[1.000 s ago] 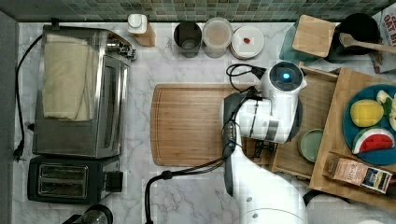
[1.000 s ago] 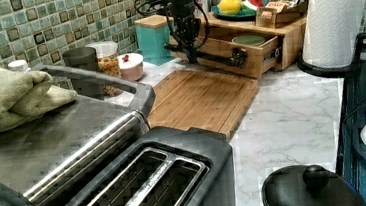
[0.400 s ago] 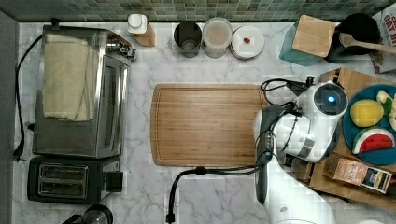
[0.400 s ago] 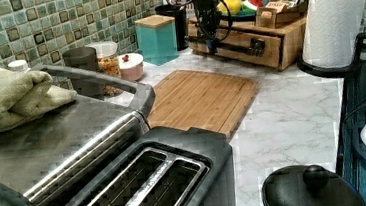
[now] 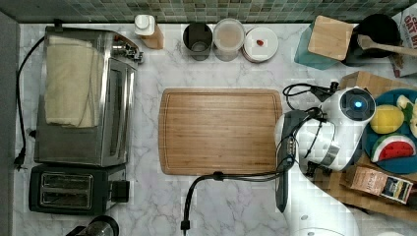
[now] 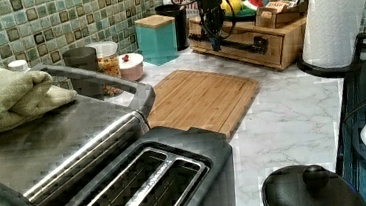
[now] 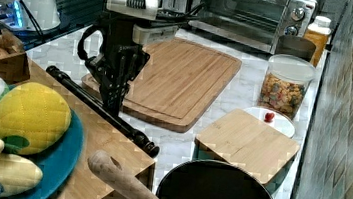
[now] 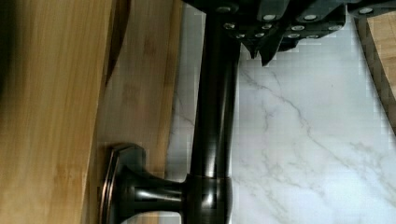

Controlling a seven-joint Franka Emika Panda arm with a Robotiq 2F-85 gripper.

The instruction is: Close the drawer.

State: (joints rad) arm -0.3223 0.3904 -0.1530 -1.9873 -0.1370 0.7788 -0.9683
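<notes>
Gripper (image 7: 113,103) pressing at dark handle bar (image 7: 98,101); finger opening and grasp: cannot tell; drawer (image 6: 238,40) sitting pushed in under the fruit plate (image 7: 65,155), looking nearly flush; final nudge, then backing off

A cutting board (image 5: 220,131) lies between toaster oven (image 5: 86,96) and fruit plate (image 5: 393,162).

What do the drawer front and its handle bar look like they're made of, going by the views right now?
Drawer: light wood, likely bamboo, going by the pale grain and matte finish. Handle bar: looks like dark metal, bronze-black with a soft sheen and a cast mount, though coated plastic can't be ruled out. The gripper sits at the bar.
</notes>
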